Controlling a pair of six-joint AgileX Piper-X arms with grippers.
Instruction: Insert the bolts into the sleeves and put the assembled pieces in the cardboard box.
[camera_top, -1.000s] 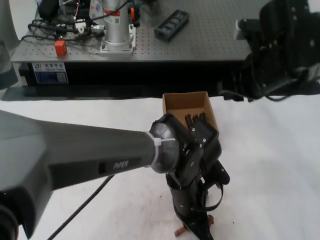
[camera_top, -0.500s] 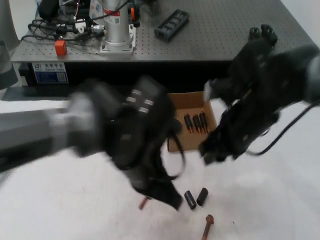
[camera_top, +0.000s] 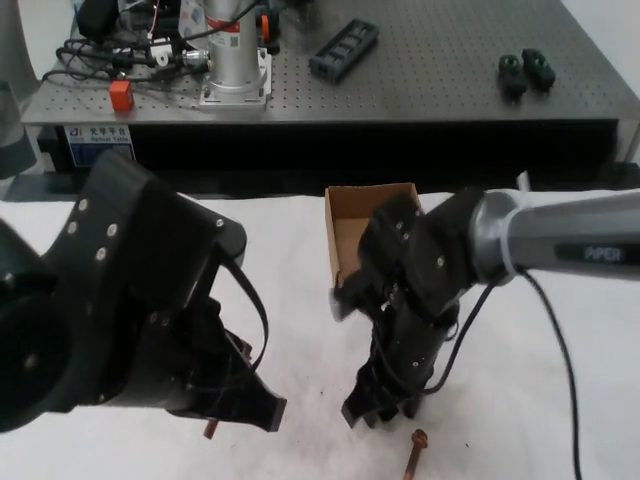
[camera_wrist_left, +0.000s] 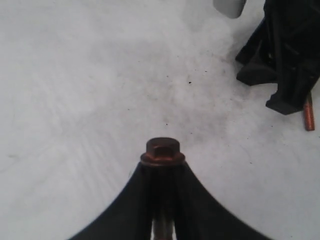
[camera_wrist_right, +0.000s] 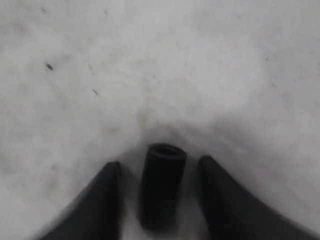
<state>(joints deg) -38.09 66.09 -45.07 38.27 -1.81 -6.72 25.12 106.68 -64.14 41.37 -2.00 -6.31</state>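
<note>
My left gripper (camera_wrist_left: 162, 167) is shut on a copper bolt (camera_wrist_left: 162, 149), whose hex head sticks out past the fingertips just above the white cloth. In the high view this gripper (camera_top: 245, 405) is low at the front left, with the bolt's shank (camera_top: 210, 430) showing under it. My right gripper (camera_wrist_right: 159, 162) stands open down on the cloth, with a black sleeve (camera_wrist_right: 161, 190) lying between its fingers. That gripper (camera_top: 375, 410) is in front of the cardboard box (camera_top: 368, 205). A second copper bolt (camera_top: 412, 452) lies loose just beside it (camera_wrist_left: 309, 116).
The right arm covers much of the box's inside. Behind the cloth runs a grey perforated bench with a metal post (camera_top: 235, 55), a black tray (camera_top: 343, 45), an orange block (camera_top: 121, 95) and two black knobs (camera_top: 525, 68).
The left arm took hold of a bolt in front of the box and swung to the front left with it. The right arm came down from the right onto the sleeves in front of the box.
</note>
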